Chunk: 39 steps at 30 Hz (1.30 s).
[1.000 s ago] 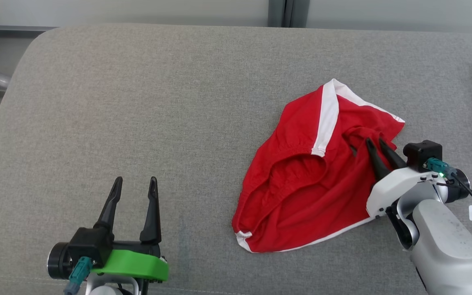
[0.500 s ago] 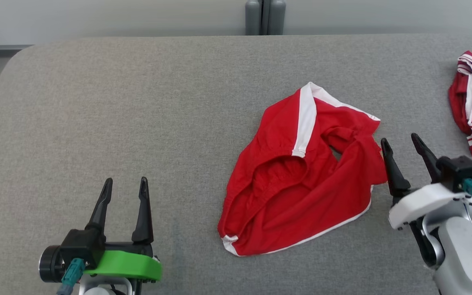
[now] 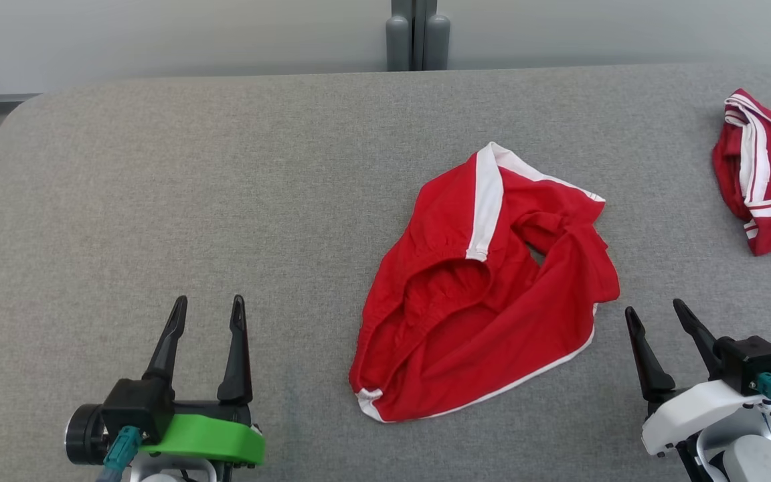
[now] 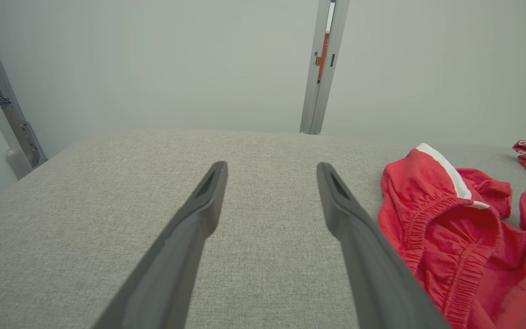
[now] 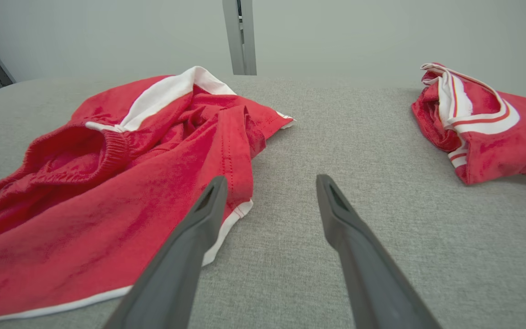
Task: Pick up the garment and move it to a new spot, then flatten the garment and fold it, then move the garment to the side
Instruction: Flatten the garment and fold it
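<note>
- Red shorts (image 3: 486, 294) with white trim lie crumpled on a grey fabric cushion (image 3: 191, 187), a little right of the middle as seen from the robot's head.
- Their elastic waistband gapes open on the left side. A broad white stripe runs up to the far corner, and a thin white hem edges the near side.
- On the right side the cloth is bunched and folded over itself, not flat.
- At the near left hangs the left pincer (image 3: 210, 301), well apart from the shorts. Its two dark fingers are spread wide with nothing between them.
- Seen from the left wrist, the shorts sit just past the right-hand finger, waistband facing the camera.
- At the near right hangs the right pincer (image 3: 653, 308), near the right edge of the shorts but not touching them. Its fingers are also spread and empty.
- Seen from the right wrist, one finger lines up with the white hem and the other points over bare grey fabric.
- A second red garment (image 3: 763, 174) with white stripes lies bunched at the far right of the cushion, well apart from the shorts.
- Behind the cushion, a grey post (image 3: 417, 33) stands against a pale wall (image 3: 158, 33).
</note>
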{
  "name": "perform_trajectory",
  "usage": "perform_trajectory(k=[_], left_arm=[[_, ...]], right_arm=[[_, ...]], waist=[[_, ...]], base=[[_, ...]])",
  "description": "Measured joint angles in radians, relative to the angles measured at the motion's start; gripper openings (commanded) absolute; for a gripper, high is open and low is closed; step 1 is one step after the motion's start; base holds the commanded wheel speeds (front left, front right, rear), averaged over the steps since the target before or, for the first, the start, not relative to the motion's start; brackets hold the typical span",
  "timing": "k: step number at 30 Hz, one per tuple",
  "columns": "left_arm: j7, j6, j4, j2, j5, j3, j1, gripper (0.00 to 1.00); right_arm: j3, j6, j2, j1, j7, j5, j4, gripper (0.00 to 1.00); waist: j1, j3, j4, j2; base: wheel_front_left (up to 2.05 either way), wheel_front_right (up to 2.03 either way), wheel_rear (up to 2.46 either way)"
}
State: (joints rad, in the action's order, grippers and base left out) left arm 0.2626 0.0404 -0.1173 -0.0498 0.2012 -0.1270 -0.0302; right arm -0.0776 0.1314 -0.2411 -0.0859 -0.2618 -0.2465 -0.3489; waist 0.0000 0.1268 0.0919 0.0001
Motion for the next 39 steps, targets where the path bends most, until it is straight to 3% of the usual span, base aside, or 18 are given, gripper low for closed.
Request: perform_trajectory(k=[18, 19, 21, 22, 30, 39], left_arm=[[0.0, 0.008, 0.001, 0.0, -0.005, -0.01, -0.014, 1.0], [0.0, 0.008, 0.001, 0.0, -0.005, -0.012, -0.015, 1.0], [0.0, 0.008, 0.0, 0.0, -0.005, -0.016, -0.016, 1.0], [0.0, 0.008, 0.0, 0.0, -0.005, -0.017, -0.017, 1.0], [0.0, -0.005, -0.002, 0.0, -0.002, -0.015, -0.016, 1.0], [0.0, -0.007, 0.002, 0.0, 0.002, -0.003, 0.003, 1.0]], right_arm=[[-0.137, 0.0, -0.029, -0.236, 0.005, 0.019, -0.346, 1.0], [-0.158, 0.0, -0.029, -0.256, 0.004, 0.009, -0.386, 0.92], [-0.172, 0.0, -0.028, -0.269, 0.002, -0.002, -0.412, 0.36], [-0.179, 0.0, -0.028, -0.277, 0.0, -0.009, -0.422, 0.0], [-0.178, 0.0, -0.027, -0.277, -0.001, -0.063, -0.416, 0.0], [-0.072, 0.0, -0.016, -0.058, -0.001, -0.079, -0.25, 0.0]], waist=[[0.0, 0.052, 0.056, 0.0], [0.0, 0.056, 0.06, 0.0], [0.0, 0.059, 0.064, 0.0], [0.0, 0.06, 0.066, 0.0], [0.0, 0.047, 0.062, 0.0], [0.0, 0.016, 0.022, 0.0]], base=[[0.0, 0.0, 0.0], [0.0, 0.0, 0.0], [0.0, 0.0, 0.0], [0.0, 0.0, 0.0], [0.0, 0.0, 0.0], [0.0, 0.0, 0.0]])
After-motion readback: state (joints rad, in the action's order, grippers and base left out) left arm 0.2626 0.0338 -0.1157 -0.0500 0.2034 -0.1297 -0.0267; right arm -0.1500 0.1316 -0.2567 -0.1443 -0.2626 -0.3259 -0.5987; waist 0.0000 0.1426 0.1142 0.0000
